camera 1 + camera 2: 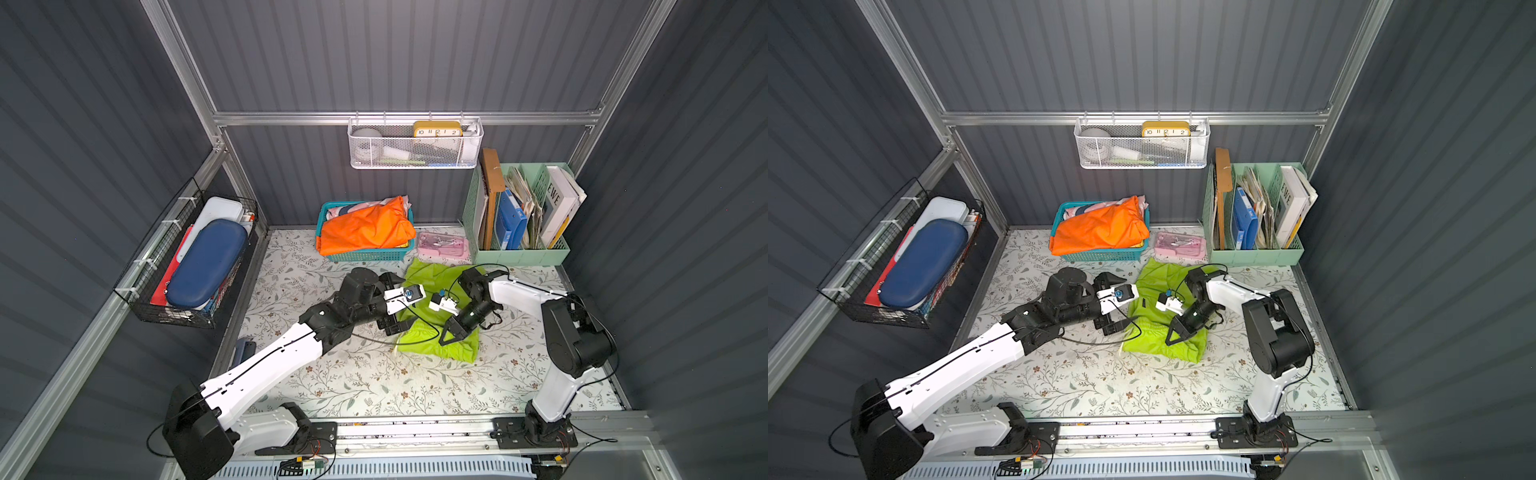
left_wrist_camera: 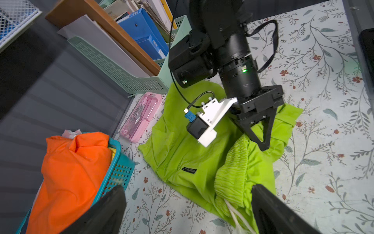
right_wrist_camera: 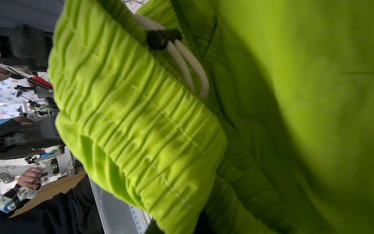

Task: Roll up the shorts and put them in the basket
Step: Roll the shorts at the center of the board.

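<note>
The lime-green shorts [image 1: 432,280] [image 1: 1154,282] lie crumpled on the flowered table, right of centre in both top views. Their gathered waistband [image 2: 232,162] [image 3: 131,111] is folded up over the fabric, with the cream drawstring [image 2: 234,214] [image 3: 186,64] trailing out. My right gripper [image 1: 451,332] [image 1: 1177,332] [image 2: 262,144] points down and is shut on the shorts at the waistband. The fabric fills the right wrist view and hides its jaws. My left gripper [image 1: 401,303] [image 2: 188,214] is wide open above the shorts' left edge. Its fingers [image 2: 273,212] are high above the table.
A teal basket [image 1: 365,254] holding an orange garment [image 1: 365,228] stands behind the shorts. Next to it lie a pink case [image 1: 442,245] and a mint file organiser [image 1: 519,253]. A black wire basket [image 1: 187,266] hangs on the left wall and a white mesh basket [image 1: 415,145] on the back wall.
</note>
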`<act>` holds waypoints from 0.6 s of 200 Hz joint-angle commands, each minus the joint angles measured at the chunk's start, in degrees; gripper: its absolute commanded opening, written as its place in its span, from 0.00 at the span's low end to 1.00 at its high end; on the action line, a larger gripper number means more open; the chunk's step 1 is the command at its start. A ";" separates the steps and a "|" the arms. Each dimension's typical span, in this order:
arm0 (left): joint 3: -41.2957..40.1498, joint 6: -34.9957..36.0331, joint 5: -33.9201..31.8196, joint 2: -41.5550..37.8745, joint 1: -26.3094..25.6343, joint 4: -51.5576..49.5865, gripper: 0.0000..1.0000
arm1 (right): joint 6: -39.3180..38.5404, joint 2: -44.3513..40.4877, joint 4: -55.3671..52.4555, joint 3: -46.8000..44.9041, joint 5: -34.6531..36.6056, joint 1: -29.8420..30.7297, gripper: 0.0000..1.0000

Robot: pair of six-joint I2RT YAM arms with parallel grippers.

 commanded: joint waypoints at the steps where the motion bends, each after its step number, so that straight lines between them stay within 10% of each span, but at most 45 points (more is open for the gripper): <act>1: -1.33 3.37 -0.30 2.27 -3.12 0.21 0.99 | 1.66 1.43 -3.42 1.33 -2.05 -0.20 0.00; 120: -9.83 10.58 -6.14 10.32 -11.91 13.03 1.00 | 1.29 5.26 -6.32 3.40 -2.33 -0.89 0.00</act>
